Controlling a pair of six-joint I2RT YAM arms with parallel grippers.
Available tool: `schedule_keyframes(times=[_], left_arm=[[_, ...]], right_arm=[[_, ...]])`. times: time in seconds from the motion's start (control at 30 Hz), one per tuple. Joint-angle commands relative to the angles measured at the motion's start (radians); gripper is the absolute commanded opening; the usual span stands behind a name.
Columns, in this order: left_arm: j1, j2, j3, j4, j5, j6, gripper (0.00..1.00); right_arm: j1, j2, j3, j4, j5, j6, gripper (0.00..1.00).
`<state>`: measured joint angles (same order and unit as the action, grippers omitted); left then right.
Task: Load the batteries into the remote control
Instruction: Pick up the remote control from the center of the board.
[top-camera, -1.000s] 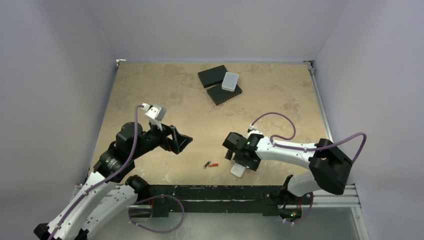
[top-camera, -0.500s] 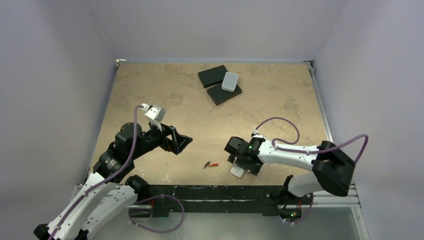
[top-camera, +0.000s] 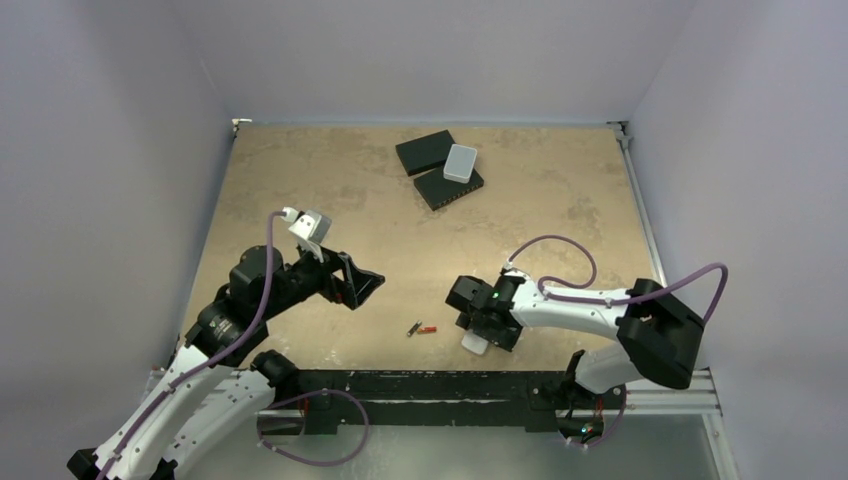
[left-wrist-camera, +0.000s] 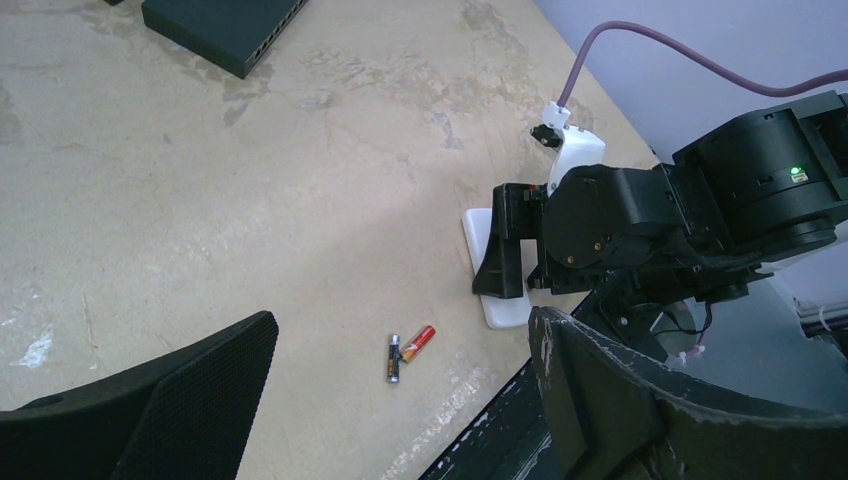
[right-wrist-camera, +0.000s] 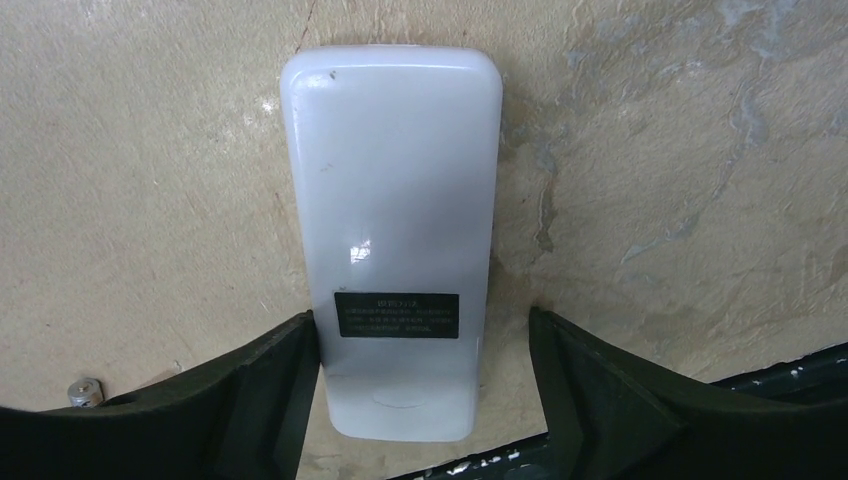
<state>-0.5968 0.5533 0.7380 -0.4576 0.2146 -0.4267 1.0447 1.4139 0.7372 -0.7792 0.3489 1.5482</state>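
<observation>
The remote control (right-wrist-camera: 392, 235) lies flat, plain white back up, with a dark label, near the table's front edge (top-camera: 474, 344). My right gripper (right-wrist-camera: 422, 322) is open and straddles its near end: the left finger is against its side, the right finger stands a little off. It also shows in the top view (top-camera: 480, 322). The batteries lie touching on the table to the left of the remote: a dark one (left-wrist-camera: 393, 358) and a red-orange one (left-wrist-camera: 420, 340). My left gripper (left-wrist-camera: 403, 325) is open and empty, held above the table left of them (top-camera: 362, 284).
Two black flat boxes (top-camera: 424, 151) (top-camera: 449, 187) with a pale grey rounded box (top-camera: 460, 162) on them lie at the back centre. The table's front edge (top-camera: 400, 368) runs just below the remote and batteries. Purple cables loop over the right arm.
My right gripper has shifted slightly towards the near edge over the remote. The left arm and the batteries have not moved.
</observation>
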Motion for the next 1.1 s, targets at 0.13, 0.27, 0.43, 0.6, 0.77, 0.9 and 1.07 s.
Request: schedule_keyframes(times=[0.13,0.27,0.43,0.6,0.77,0.9,1.07], left_arm=[[0.002,-0.005,-0.005,0.030,0.016,0.009,0.98],[0.002,-0.004,-0.005,0.030,0.016,0.009,0.98],[0.002,-0.003,-0.005,0.030,0.016,0.009,0.98],[0.002,-0.003,-0.005,0.031,0.014,0.009,0.98],[0.002,0.002,-0.006,0.030,0.012,0.008,0.98],[0.002,0.009,-0.005,0.028,0.013,0.008,0.98],[0.002,0.016,-0.006,0.028,0.009,0.007,0.98]], right_arm=[[0.019,0.040,0.041,-0.023,0.027,0.027,0.79],[0.023,0.049,0.050,-0.025,0.030,0.023,0.75],[0.027,0.056,0.064,-0.033,0.038,0.015,0.69],[0.030,0.057,0.071,-0.038,0.048,0.003,0.56],[0.031,0.056,0.082,-0.046,0.066,-0.035,0.35],[0.032,0.049,0.092,-0.058,0.088,-0.068,0.14],[0.032,0.039,0.121,-0.074,0.113,-0.155,0.00]])
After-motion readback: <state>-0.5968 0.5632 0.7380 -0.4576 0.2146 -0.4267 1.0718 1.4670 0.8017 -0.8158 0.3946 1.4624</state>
